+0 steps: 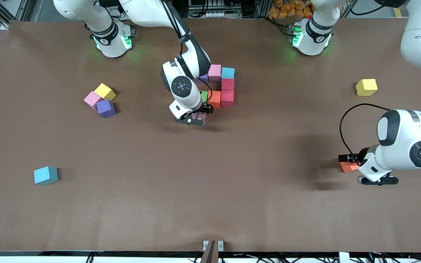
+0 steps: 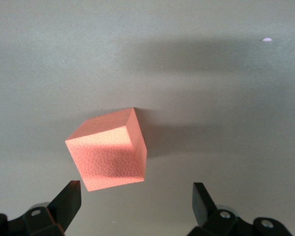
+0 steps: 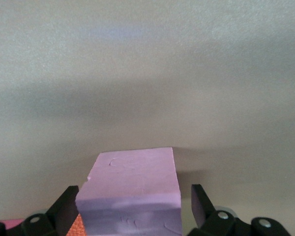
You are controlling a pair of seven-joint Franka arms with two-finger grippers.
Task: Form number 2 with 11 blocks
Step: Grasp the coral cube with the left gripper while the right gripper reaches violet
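Note:
The partial number 2 (image 1: 220,89) lies mid-table: purple, pink and light blue blocks in a row, two red blocks (image 1: 227,92) below, then orange (image 1: 215,98) and green (image 1: 204,96). A pink-lilac block (image 1: 198,115) (image 3: 132,189) sits on the table next to the green one, nearer the camera. My right gripper (image 1: 196,118) (image 3: 133,192) stands open around it, with a gap at one finger. My left gripper (image 1: 373,178) (image 2: 137,186) hangs open above the table. An orange block (image 1: 348,167) (image 2: 108,155) lies just ahead of its fingertips, untouched.
Toward the right arm's end, a pink block (image 1: 92,98), a yellow cube (image 1: 105,91) and a purple block (image 1: 106,108) cluster together. A light blue block (image 1: 45,175) lies alone nearer the camera. Another yellow cube (image 1: 366,87) sits toward the left arm's end.

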